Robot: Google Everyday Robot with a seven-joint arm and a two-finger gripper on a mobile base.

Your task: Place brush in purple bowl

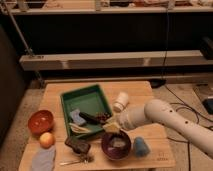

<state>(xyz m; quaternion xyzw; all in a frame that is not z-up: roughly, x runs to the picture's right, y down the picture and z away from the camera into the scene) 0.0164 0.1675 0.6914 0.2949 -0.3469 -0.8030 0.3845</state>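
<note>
Along the near edge of the wooden table (150, 90) lay a bluish cloth (43, 159) at the near left corner and, to its right, a small metal utensil (77, 160). Just behind the utensil sat a dark rectangular block (77, 145). The purple bowl (116, 145) stood near the middle of the near edge, with a blue cup (141, 147) just beside it on the right. An orange fruit (46, 139) rested near the left edge, and a red-orange bowl (40, 121) stood just behind it.

The gripper (112, 125) hung just above the far rim of the purple bowl, at the near right corner of the green tray (87, 98), on a white arm (170, 122) that reached in from the right edge. Its fingers were closed narrow on the brush (93, 118), which stretched from the gripper leftward over the tray's near right part, so the brush was not in the bowl. Whether the brush touched the tray floor could not be told. A small bluish item (76, 117) and a pale item (79, 129) lay in the tray's near left part.

Farther back, a white bottle (120, 101) stood just beyond the tray's right side, toward the middle of the table
</note>
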